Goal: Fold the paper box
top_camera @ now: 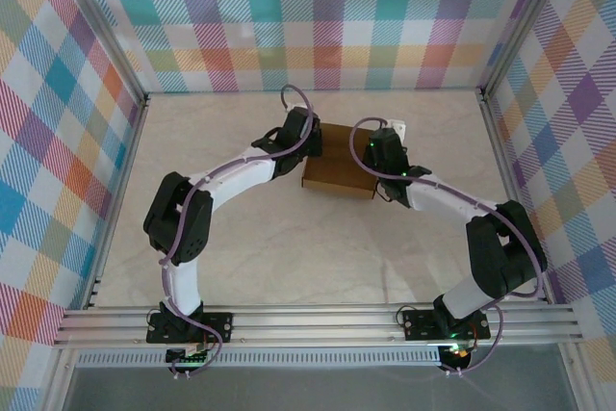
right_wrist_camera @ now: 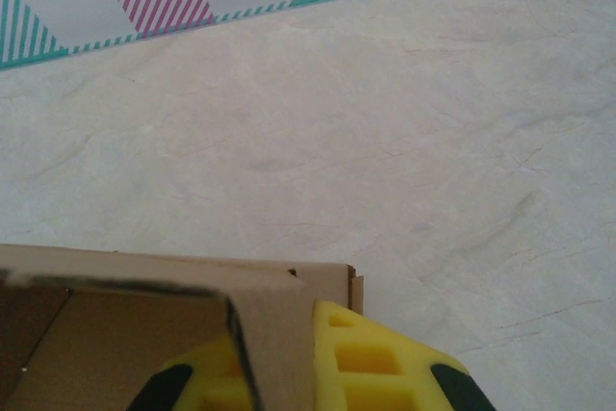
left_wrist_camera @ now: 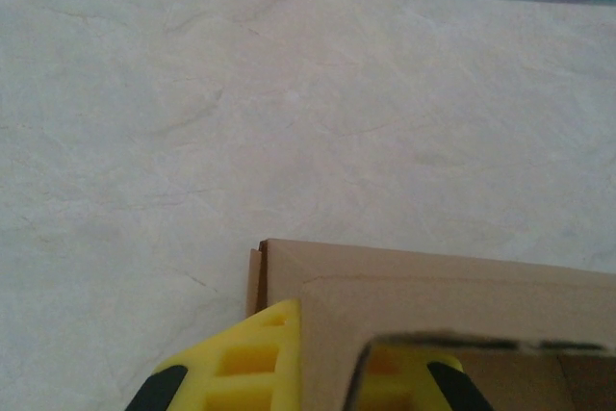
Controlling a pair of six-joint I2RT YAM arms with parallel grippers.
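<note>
The paper box [top_camera: 337, 166] is held up above mid-table [top_camera: 289, 257]. Left gripper [left_wrist_camera: 327, 365] — clamped on its left wall. Right gripper [right_wrist_camera: 284, 372] — clamped on its right wall.

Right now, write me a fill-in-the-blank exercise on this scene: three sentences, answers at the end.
1. The left pincer is shut on a wall of the plain brown cardboard box, and its fingers are coloured ___.
2. The number of pincers gripping the box is ___.
3. The right pincer grips the wall on the box's ___ side, as seen from above.
Missing words: yellow; two; right.
</note>
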